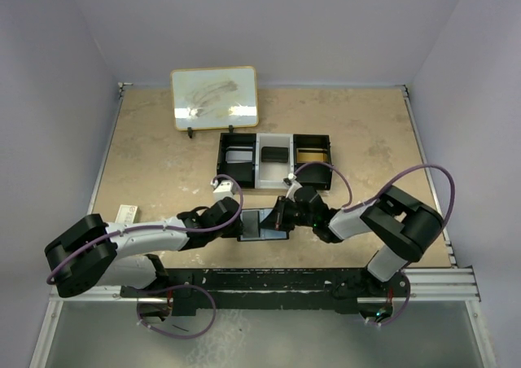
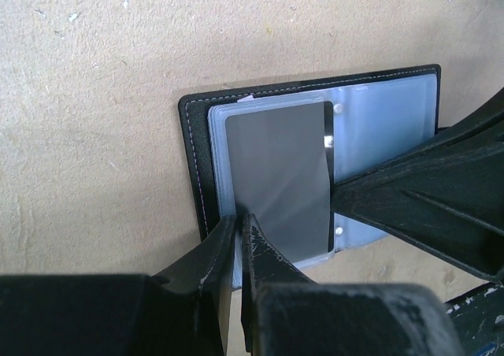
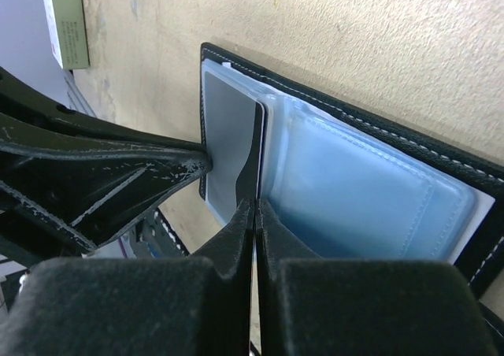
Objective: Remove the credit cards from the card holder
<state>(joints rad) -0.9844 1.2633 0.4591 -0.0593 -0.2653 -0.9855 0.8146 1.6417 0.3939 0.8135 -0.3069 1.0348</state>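
Card holder (image 2: pixel 193 159) open, left gripper (image 2: pixel 239 219) pinching its edge, right gripper (image 3: pixel 254 206) pinching the grey card (image 2: pixel 276 175)

On the tan table (image 1: pixel 366 140) the card holder (image 1: pixel 264 225) lies open with the left fingers (image 1: pixel 238 225) at its edge and the right fingers (image 1: pixel 281 217) at its middle, just before a black-and-white three-compartment tray (image 1: pixel 257 168), with a whiteboard (image 1: pixel 214 98) propped behind it.

Soft, even light, faint shadows, small glints on the card holder (image 2: pixel 378 120).
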